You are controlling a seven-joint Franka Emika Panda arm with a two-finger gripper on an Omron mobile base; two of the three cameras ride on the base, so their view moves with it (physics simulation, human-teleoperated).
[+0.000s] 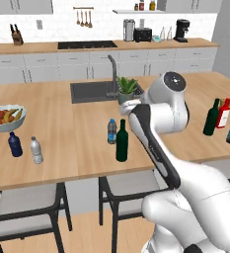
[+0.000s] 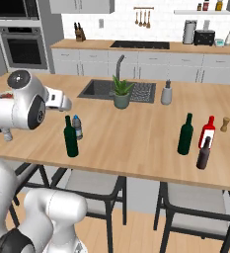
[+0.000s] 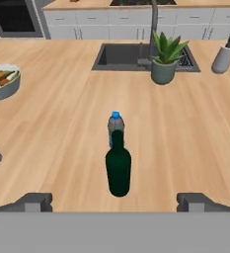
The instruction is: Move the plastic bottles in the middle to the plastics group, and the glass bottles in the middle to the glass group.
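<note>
Nearest the hand camera, two dark fingertips of the end effector (image 3: 114, 202) are standing wide apart, released and grasping nothing. Just beyond them the dark green wine bottle (image 3: 118, 165) is standing upright in the middle of the bench (image 3: 52, 123), with the small water bottle (image 3: 115, 127) just behind it on the far side, so close that the two overlap in the hand view.

Far to the left, the plastics group is waiting near the fruit bowl (image 1: 7, 117): the navy bottle (image 1: 15, 144) and the silvery-clear bottle (image 1: 36, 150). Far to the right, the glass group is standing as a second green wine bottle (image 2: 185, 134) and the red bottle (image 2: 207, 132), with the slim brown bottle (image 2: 203, 152) just in front of them.

Judging from this line-up, a forward reach for the wine bottle is risking a finger clipping the water bottle behind it, or a high grip tipping the tall bottle over. Carrying it right, it could knock the brown bottle near the bench edge.
</note>
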